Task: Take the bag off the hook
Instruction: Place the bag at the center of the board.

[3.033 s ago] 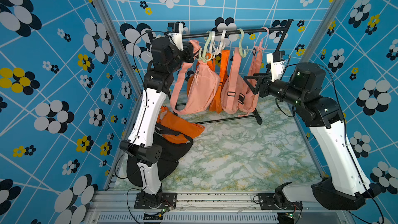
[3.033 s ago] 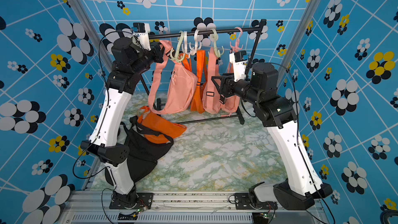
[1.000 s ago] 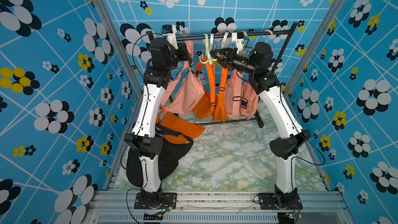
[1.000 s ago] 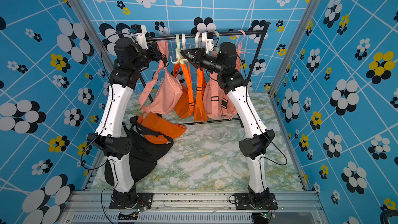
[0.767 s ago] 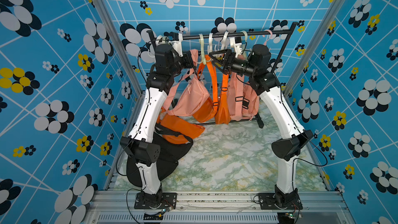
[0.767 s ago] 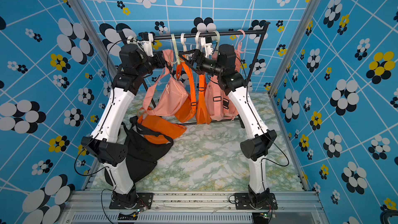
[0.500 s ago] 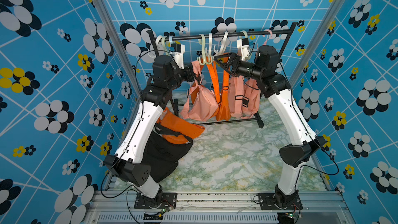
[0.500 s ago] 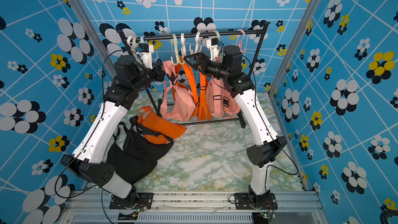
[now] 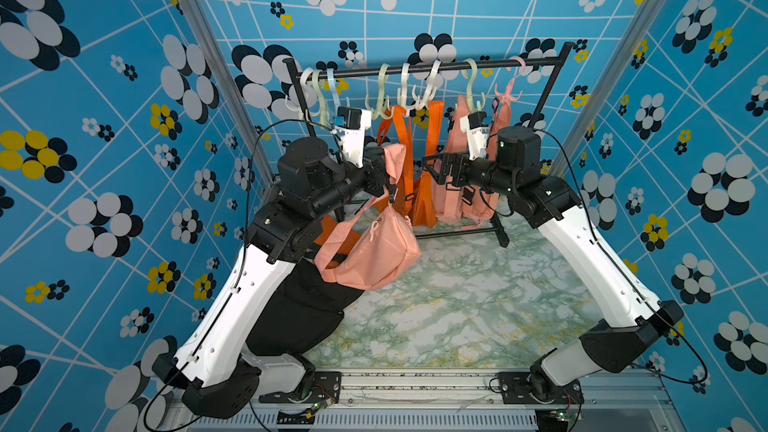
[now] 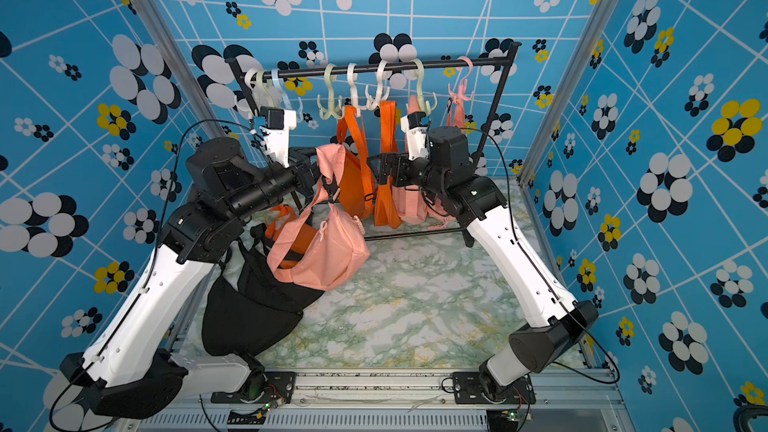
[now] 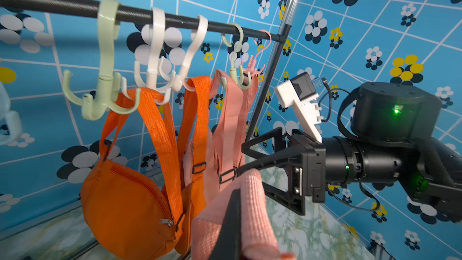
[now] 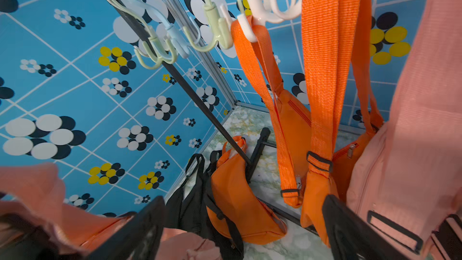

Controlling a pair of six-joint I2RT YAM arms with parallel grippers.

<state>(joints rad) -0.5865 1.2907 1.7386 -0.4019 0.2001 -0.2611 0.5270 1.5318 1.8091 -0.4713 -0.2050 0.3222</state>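
— Where's the pink bag (image 9: 376, 251)?
— Centre frame, off the hooks (image 9: 380, 101), dangling by its strap from the clenched left pincer (image 9: 384, 178).
— And the right pincer (image 9: 432, 168)?
— Spread wide, empty, just right of it.

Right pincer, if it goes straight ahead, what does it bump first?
Most likely the pink strap clamped in the left pincer: the open right pincer points across at it. The hanging orange straps are close by too, so depth makes this unsure.
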